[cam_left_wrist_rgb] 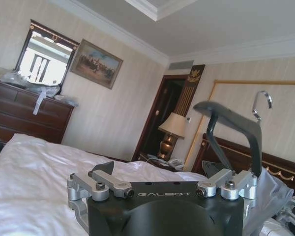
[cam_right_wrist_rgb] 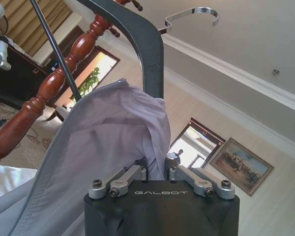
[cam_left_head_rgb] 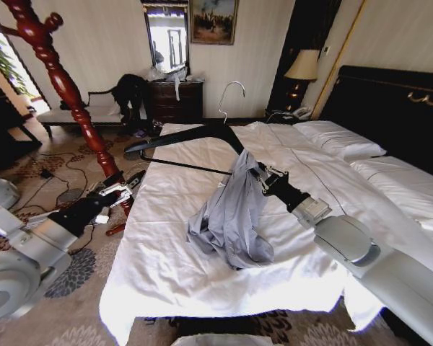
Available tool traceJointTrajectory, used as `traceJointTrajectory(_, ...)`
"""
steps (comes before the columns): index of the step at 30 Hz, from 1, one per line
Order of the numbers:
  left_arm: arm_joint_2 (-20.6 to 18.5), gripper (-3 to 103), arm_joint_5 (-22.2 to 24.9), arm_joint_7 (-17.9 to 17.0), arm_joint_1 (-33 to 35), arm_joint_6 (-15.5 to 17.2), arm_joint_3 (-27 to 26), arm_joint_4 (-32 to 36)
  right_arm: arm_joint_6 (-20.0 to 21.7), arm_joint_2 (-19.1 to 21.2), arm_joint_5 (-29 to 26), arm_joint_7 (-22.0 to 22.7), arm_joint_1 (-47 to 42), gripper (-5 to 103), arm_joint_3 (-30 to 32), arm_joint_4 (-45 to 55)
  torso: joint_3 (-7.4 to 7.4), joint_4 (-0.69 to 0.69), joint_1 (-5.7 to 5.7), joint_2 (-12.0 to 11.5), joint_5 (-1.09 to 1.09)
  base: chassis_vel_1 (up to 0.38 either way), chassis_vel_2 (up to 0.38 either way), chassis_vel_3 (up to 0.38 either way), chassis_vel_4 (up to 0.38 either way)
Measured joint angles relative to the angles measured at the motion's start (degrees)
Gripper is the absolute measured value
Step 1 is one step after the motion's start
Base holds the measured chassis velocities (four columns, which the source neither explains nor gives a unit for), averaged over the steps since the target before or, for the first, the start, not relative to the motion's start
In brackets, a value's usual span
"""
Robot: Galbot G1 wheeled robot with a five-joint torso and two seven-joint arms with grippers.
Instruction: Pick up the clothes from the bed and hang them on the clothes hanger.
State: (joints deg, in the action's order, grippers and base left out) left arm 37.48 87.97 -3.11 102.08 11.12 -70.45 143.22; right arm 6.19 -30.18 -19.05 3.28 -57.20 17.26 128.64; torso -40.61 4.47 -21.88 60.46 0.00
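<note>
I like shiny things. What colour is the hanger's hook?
Silver; the hook shows best in the right wrist view.

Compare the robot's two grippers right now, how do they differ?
The right gripper is over the white bed, shut on the black curved hanger with the grey-blue shirt draped at that end. The left gripper hangs off the bed's side above the patterned carpet, open, holding nothing. The right arm reaches inward; the left stays back by the red wooden post. Both are black Galbot grippers with silver linkages.

right claw [cam_left_head_rgb: 258, 175] tips hidden by shirt [cam_left_head_rgb: 231, 216], hanger [cam_left_head_rgb: 195, 140] end covered
</note>
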Motion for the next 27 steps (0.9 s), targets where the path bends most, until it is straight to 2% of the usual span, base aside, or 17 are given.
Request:
traceJointTrajectory(1,0.9,100,-2.0,0.4,1.0,0.0,0.7,0.0,0.0,-0.2,0.0,0.1,0.0,15,0.0,0.0,0.0,0.01,0.0,0.0,0.0,0.0,0.0,0.0,0.0)
traceJointTrajectory(2,0.9,100,-2.0,0.4,1.0,0.0,0.7,0.0,0.0,-0.2,0.0,0.1,0.0,15,0.0,0.0,0.0,0.01,0.0,0.0,0.0,0.0,0.0,0.0,0.0)
traceJointTrajectory(5,3.1,100,-8.6,2.0,6.0,0.5,3.2,-1.8,0.0,-0.2,0.1,0.3,-0.5,15,0.1,0.0,0.0,0.0,0.0,0.0,0.0,0.0,0.0,0.0,0.0)
traceJointTrajectory(8,4.5,100,-13.3,3.8,9.2,0.6,8.2,-4.5,0.0,-0.1,0.1,0.4,-0.8,15,0.5,0.2,0.0,-0.03,0.0,0.0,-0.01,0.0,0.0,0.0,0.0)
traceJointTrajectory(13,4.5,100,-14.9,4.3,8.1,0.6,13.5,-6.9,0.0,-0.1,0.1,0.4,-0.9,15,0.6,0.5,0.0,-0.01,0.0,0.0,0.0,0.0,0.0,0.0,0.0)
traceJointTrajectory(14,3.7,100,-14.9,4.4,6.3,0.6,16.7,-8.7,0.0,0.0,0.1,0.4,-0.9,15,0.6,0.7,0.0,0.0,0.0,0.0,-0.01,0.0,0.0,0.0,0.0)
traceJointTrajectory(17,2.2,100,-15.0,4.8,2.4,0.6,21.4,-12.6,0.0,0.4,-0.1,0.4,-0.8,15,0.6,0.9,0.0,0.0,-0.01,0.0,0.01,0.0,0.0,0.0,0.0)
traceJointTrajectory(20,1.7,100,-15.4,5.3,-0.5,0.6,24.4,-15.6,0.1,0.8,-0.2,0.4,-0.9,15,0.5,1.0,0.0,0.0,-0.01,0.0,-0.01,0.0,0.0,0.0,0.0)
traceJointTrajectory(25,1.9,100,-15.8,5.7,-6.2,0.5,30.4,-19.6,0.3,1.1,-0.4,0.5,-1.0,15,0.3,1.0,0.0,-0.02,0.0,0.0,0.0,0.0,0.0,0.0,0.0)
traceJointTrajectory(27,2.9,100,-16.1,5.3,-10.6,0.3,35.7,-21.6,0.5,0.9,-0.5,0.5,-0.9,15,-0.2,0.8,0.0,0.0,-0.01,0.0,0.0,0.0,0.0,0.0,0.0)
